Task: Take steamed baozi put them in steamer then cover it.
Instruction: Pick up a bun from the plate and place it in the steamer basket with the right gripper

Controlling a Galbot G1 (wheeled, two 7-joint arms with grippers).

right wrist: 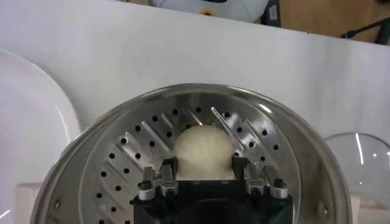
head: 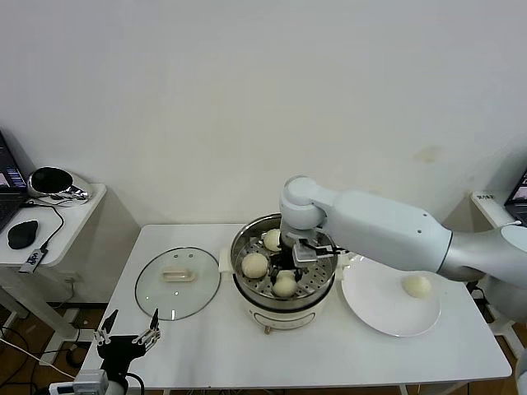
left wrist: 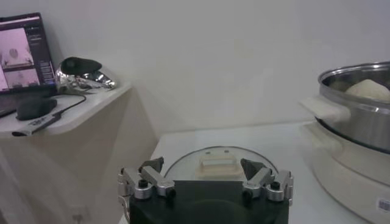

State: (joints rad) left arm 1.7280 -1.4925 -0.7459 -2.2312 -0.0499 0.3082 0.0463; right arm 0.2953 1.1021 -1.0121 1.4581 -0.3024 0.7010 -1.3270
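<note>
The steel steamer stands mid-table on its white base. Three steamed baozi lie on its perforated tray: one at the back, one on the left, one at the front. My right gripper reaches down into the pot. Its fingers straddle the front baozi, which rests on the tray. Another baozi lies on the white plate. The glass cover lies flat left of the steamer. My left gripper hangs open off the table's front left corner, facing the cover.
A side table with a mouse, a shiny object and a laptop stands on the left. The steamer's side handle juts toward the cover. The white wall runs close behind the table.
</note>
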